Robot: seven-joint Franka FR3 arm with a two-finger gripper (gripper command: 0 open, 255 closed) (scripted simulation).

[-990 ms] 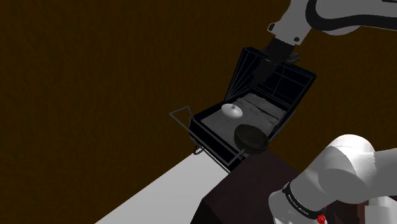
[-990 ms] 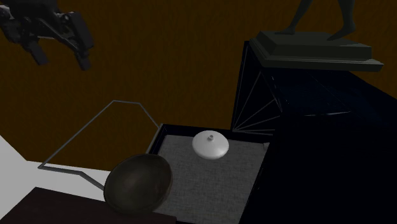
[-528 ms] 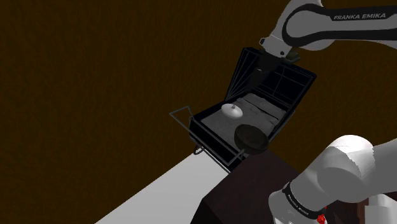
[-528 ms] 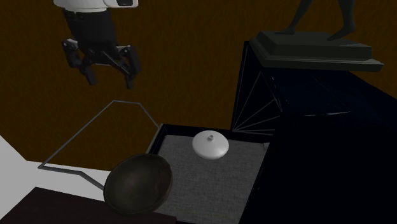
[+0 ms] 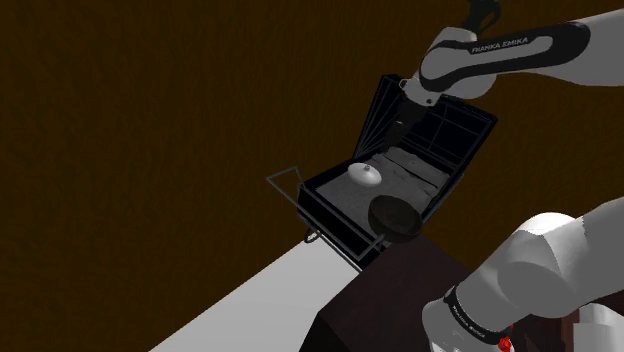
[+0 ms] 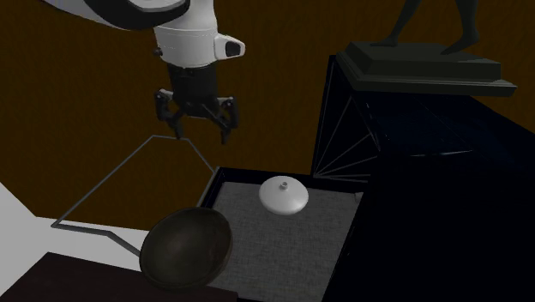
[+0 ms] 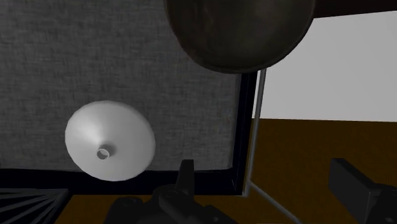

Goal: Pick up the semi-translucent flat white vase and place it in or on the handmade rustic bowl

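Note:
A flat white vase (image 6: 284, 196) with a small neck rests on the grey pad (image 6: 291, 249) inside a black wire crate (image 5: 335, 215). It shows too in the shoulder view (image 5: 363, 173) and the wrist view (image 7: 109, 140). A dark, rough bowl (image 6: 187, 247) sits at the crate's near corner, partly on a dark table (image 5: 400, 290); it also appears in the wrist view (image 7: 238, 32). My gripper (image 6: 201, 135) hangs open, empty, above the crate's rim, higher than the vase and off to the second exterior view's left. Its fingers (image 7: 186, 175) stand wide apart.
The crate's open lid (image 5: 425, 115) rises behind the pad. A dark statue base (image 6: 420, 64) stands on a tall black block at the second exterior view's right. A thin wire handle (image 6: 129, 172) juts out beside the crate. A white floor strip (image 5: 260, 300) lies below.
The gripper has come down and across to the second exterior view's right, from the upper left corner to just above the crate's rim. It stayed open. Vase and bowl have not moved.

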